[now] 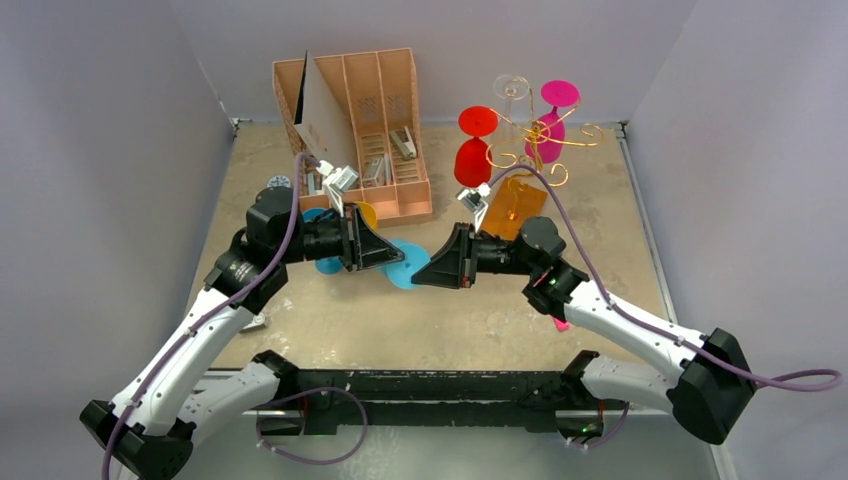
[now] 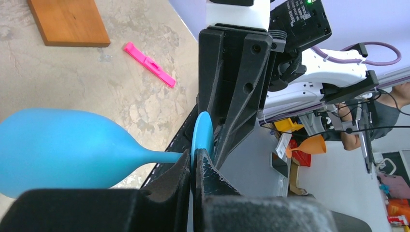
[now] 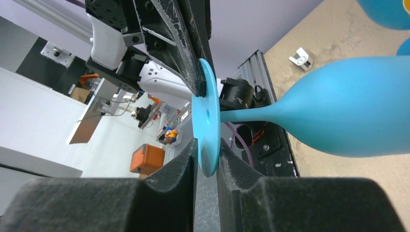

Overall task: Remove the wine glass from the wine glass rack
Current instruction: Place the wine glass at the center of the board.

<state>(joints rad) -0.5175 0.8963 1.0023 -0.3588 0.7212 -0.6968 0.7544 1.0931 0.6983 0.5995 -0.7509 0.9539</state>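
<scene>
White-shelled arms rise from the near edge of the table (image 1: 480, 315) and meet at its middle, where a blue wine glass (image 1: 403, 266) (image 2: 63, 150) (image 3: 348, 111) is held off the wine glass rack (image 1: 530, 145), foot uppermost and bowl pointing down toward the tabletop. The left gripper (image 1: 396, 259) (image 2: 196, 157) has its jaws pressed together on the rim of the glass's flat foot (image 2: 203, 130) (image 3: 207, 121), with no gap showing on either face. Opposite it, the right gripper (image 1: 416, 274) (image 3: 208, 147) straddles the other side of the same foot, jaws only narrowly apart; whether they press on it cannot be told. A pink clip (image 1: 562, 324) (image 2: 149, 63) lies on the table beside the right arm. Blue (image 1: 327, 266) and orange (image 1: 366, 212) shapes show beneath the left arm, too hidden to name. Farther back on the right stands the rack, its curly gold wire arms rising from an orange-brown wooden base (image 1: 515, 205) (image 2: 67, 21); a red glass (image 1: 473, 160), a pink glass (image 1: 550, 125) and a clear glass (image 1: 510, 90) hang from it upside down. At the back left stands a pink-tan slotted file organiser (image 1: 400, 120), well apart from the rack.
</scene>
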